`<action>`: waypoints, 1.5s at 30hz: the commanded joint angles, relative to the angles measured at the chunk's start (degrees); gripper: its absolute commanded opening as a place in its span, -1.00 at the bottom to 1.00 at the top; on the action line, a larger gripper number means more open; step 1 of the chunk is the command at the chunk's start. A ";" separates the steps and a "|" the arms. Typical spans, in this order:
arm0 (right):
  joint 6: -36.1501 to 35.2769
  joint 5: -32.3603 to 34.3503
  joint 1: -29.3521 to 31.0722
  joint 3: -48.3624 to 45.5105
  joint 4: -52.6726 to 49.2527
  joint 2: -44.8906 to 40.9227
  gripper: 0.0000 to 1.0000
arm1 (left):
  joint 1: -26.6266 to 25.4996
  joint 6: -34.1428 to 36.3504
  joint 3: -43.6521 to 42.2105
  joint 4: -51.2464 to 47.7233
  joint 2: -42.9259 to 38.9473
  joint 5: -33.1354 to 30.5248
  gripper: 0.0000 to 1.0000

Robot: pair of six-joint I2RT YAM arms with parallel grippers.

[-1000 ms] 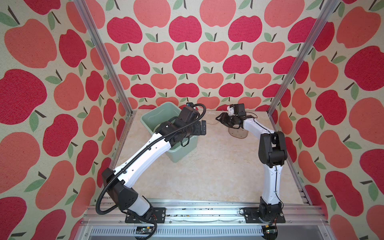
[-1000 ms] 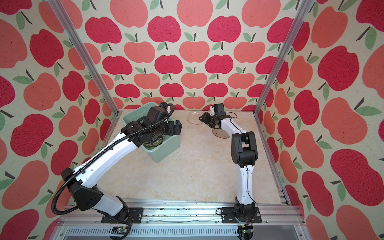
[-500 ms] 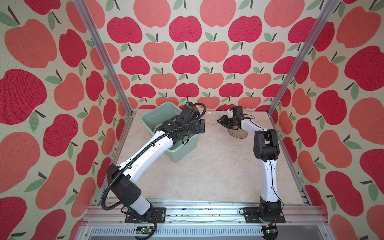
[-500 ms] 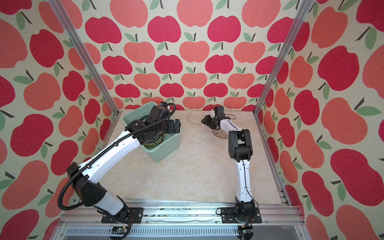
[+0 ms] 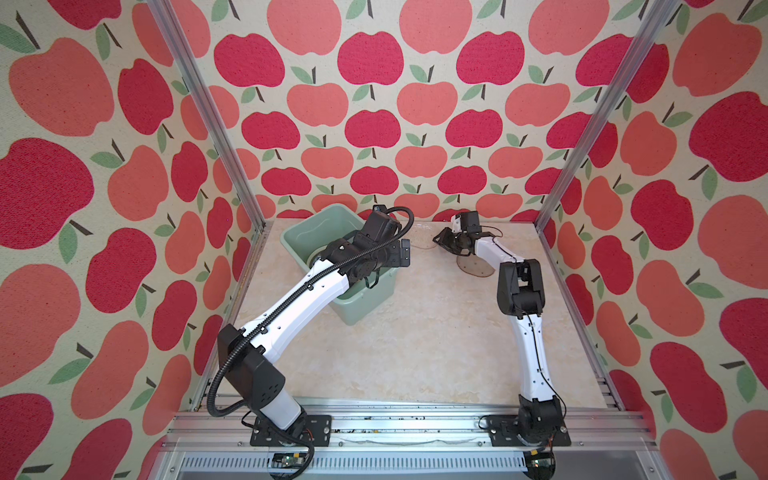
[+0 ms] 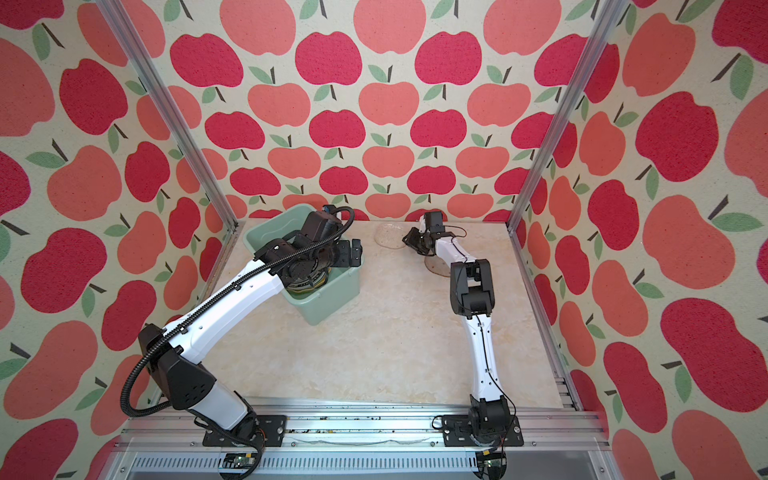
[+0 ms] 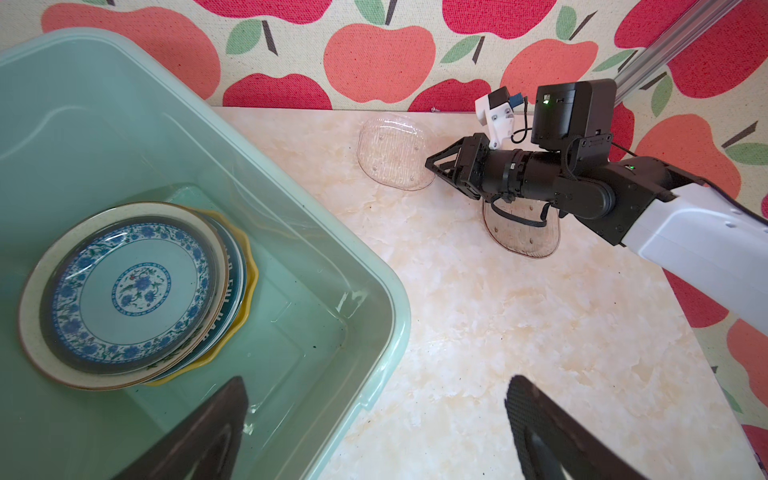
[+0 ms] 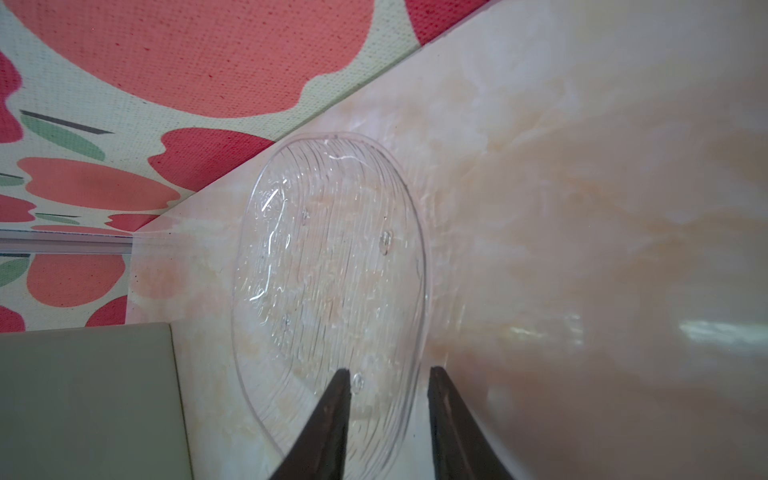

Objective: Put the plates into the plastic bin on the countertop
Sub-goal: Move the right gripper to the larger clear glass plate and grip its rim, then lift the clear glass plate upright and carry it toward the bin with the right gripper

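Note:
The mint-green plastic bin (image 5: 365,309) (image 6: 328,303) (image 7: 390,299) stands at the back left of the countertop (image 5: 415,340). Inside it lies a stack of plates (image 7: 137,286) (image 6: 307,282), a blue-patterned one on top. My left gripper (image 7: 374,380) (image 5: 405,253) hangs open and empty over the bin's right rim. A clear glass plate (image 7: 392,153) (image 6: 388,237) (image 8: 328,266) lies near the back wall. My right gripper (image 8: 388,372) (image 7: 428,164) (image 6: 405,239) straddles its near rim, jaws narrow but still apart. A smoky glass plate (image 7: 523,232) (image 5: 476,266) lies under the right wrist.
Apple-patterned walls with aluminium posts enclose the countertop on three sides. The clear plate lies close to the back wall, a little right of the bin's corner (image 8: 83,395). The left forearm (image 5: 307,299) crosses above the bin's front left.
The right gripper's jaws have narrowed around the clear plate's rim, and that arm's elbow has shifted slightly left. The left gripper has stayed open over the bin's rim.

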 commanded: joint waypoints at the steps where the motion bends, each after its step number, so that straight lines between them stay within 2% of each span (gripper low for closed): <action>1: 0.85 1.69 0.88 3.55 -2.28 2.72 -0.38 | 0.31 1.43 1.98 0.05 0.61 0.15 0.99; 8: 0.77 3.19 1.23 6.89 -3.88 5.12 -0.65 | 0.75 1.53 1.99 -0.31 0.32 0.07 0.99; 15: 0.98 3.67 1.23 4.63 -4.45 1.01 -0.99 | 0.89 1.10 2.43 -0.28 -1.06 -0.37 0.99; 23: 0.90 4.98 1.66 -1.90 -6.74 -11.80 -1.00 | -0.07 -0.38 -0.04 -1.39 -9.51 -2.75 0.99; 27: 0.03 6.07 2.27 -4.33 -10.69 -19.10 -1.00 | -0.23 -1.49 -2.58 -4.27 -15.88 -0.75 0.99; 33: -2.87 8.07 4.40 -4.02 -19.45 -28.91 -1.00 | 1.22 -7.04 -7.51 -11.07 -26.38 1.16 0.99; 40: -3.74 9.67 10.79 3.07 -32.13 -33.27 -1.00 | 7.50 -11.65 -14.55 -16.44 -37.48 3.01 0.99; 45: 1.94 10.39 16.99 4.07 -33.32 -34.58 -1.00 | 9.14 -12.51 -17.56 -18.86 -42.69 -1.95 0.99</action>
